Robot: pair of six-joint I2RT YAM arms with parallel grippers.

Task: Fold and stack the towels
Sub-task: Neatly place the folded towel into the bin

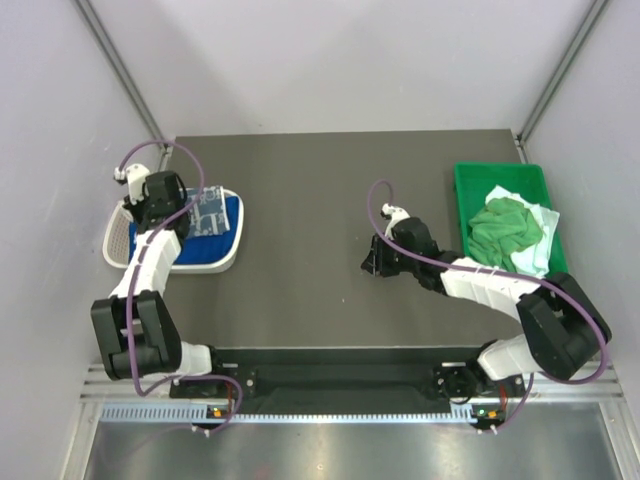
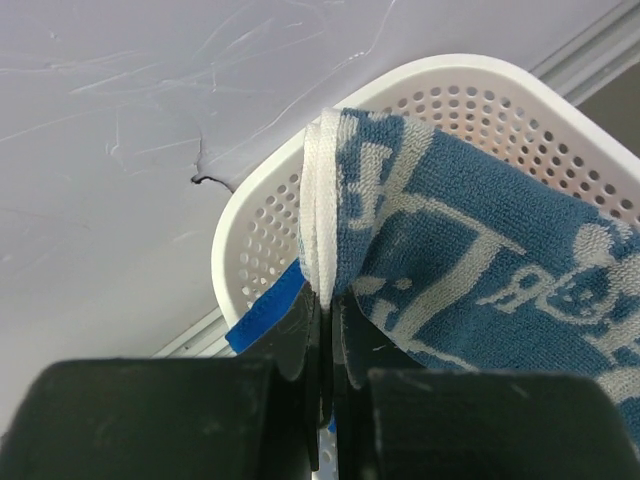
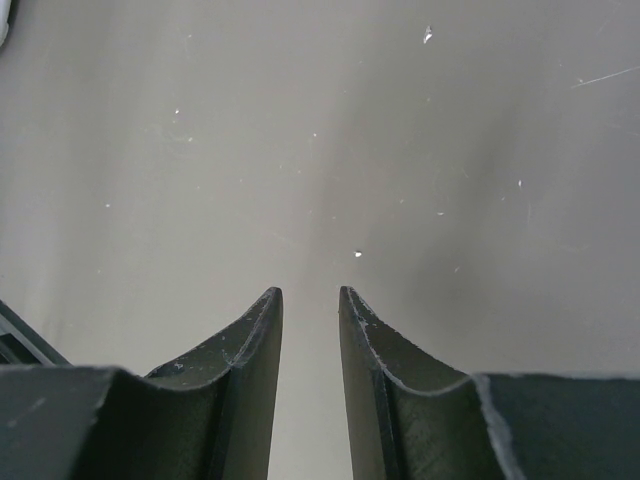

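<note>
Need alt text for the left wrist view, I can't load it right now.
The left gripper is shut on the folded, white-hemmed edge of a blue-and-white printed towel, which lies over a white perforated basket. An edge of royal blue cloth shows beside the gripper, and a grey wall fills the background.

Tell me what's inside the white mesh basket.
A royal blue towel lies in the basket, with a blue-and-white printed towel over it, its folded edge pinched by the left hand. Anything beneath them is covered.
</note>
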